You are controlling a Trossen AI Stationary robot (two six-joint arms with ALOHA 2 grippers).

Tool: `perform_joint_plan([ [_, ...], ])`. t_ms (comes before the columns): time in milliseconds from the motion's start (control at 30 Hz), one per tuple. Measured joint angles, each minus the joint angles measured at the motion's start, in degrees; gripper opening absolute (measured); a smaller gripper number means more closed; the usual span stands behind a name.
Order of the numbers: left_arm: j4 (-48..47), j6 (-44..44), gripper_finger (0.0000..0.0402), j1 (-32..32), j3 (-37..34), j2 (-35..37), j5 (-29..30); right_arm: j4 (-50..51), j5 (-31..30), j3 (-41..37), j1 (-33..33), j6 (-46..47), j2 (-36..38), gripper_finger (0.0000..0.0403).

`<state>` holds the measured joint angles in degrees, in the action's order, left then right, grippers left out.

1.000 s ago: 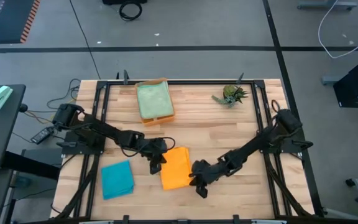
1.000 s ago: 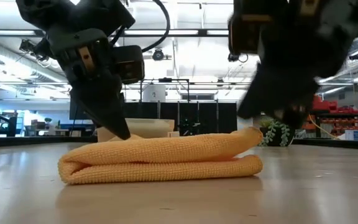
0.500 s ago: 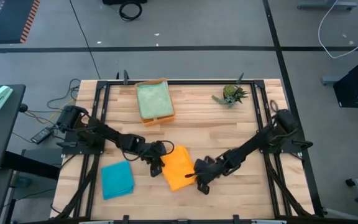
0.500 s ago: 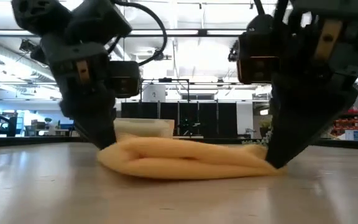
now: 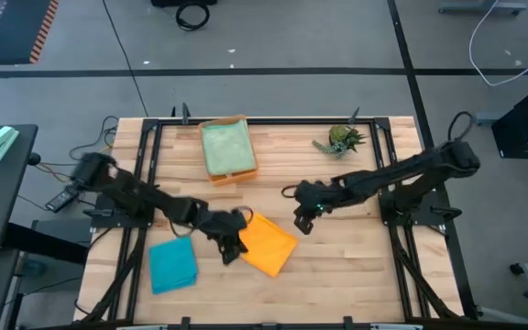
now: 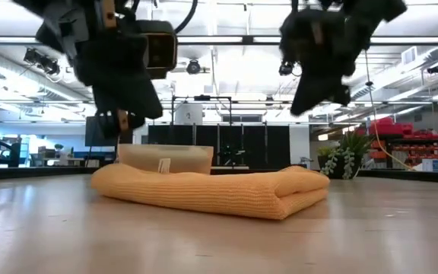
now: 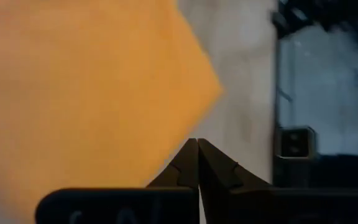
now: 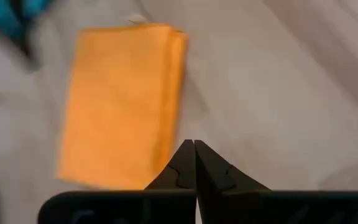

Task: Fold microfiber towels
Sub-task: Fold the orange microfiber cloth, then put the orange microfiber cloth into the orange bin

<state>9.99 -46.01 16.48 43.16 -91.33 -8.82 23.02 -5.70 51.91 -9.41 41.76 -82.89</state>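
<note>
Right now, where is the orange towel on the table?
In the high view, the folded orange towel lies near the table's front middle, right of the teal towel, with the left pincer at its left edge.

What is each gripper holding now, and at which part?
Nothing. The left gripper is shut and empty beside the folded orange towel. The right gripper is shut and raised clear of it.

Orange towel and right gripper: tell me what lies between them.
Nothing: in the high view only bare table separates the orange towel from the right gripper, which hangs shut and apart from it.
</note>
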Motion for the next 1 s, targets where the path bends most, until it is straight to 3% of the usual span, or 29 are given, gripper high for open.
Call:
perform_joint_plan([
  [100,-7.8,2.3,0.0011,-2.2,-0.1,6.4,3.9,-0.9,-2.0,-1.0,-4.4,7.8,2.3,0.0000],
  [200,-14.7,1.2,0.0037,-3.0,-0.1,11.2,8.7,-1.7,-8.6,-1.9,-11.5,22.2,2.2,0.0008],
  [333,-20.2,-1.4,0.0086,-4.4,-0.1,12.4,9.5,-5.1,-15.6,-2.0,-19.5,40.3,-0.4,0.0042],
  [500,-20.1,-3.2,0.0168,-6.4,-0.1,9.4,9.7,-10.4,-21.2,-2.0,-25.0,55.5,-5.2,0.0100],
  [767,-19.6,-2.7,0.0284,-6.4,-0.1,3.6,8.1,-20.9,-28.6,-2.0,-29.8,70.1,-15.9,0.0197],
  [1000,-17.5,-1.1,0.0310,-5.9,-0.1,-1.5,8.0,-29.8,-30.3,-1.9,-29.6,73.4,-22.6,0.0234],
])
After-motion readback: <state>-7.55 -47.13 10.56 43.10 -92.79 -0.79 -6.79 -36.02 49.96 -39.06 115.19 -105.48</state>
